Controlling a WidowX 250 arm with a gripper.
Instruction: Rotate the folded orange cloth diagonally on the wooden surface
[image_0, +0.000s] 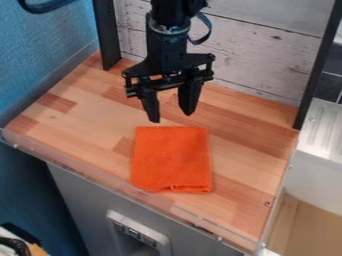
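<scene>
While the hand (172, 118) hangs spread, folded orange cloth (172, 159) nearby, wooden countertop (244, 150).

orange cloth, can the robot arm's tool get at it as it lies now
Probably yes: the tool hangs open just behind the orange cloth, and nothing lies on the cloth or visibly between them, though its flatness may make gripping harder.

From my station I see a wooden counter (93, 125) with a clear edge strip (73, 168), a whitewashed plank wall (257, 55) behind it, two black posts (105, 35), a blue wall (43, 60) at left, and a gray cabinet (80, 192) below.
</scene>
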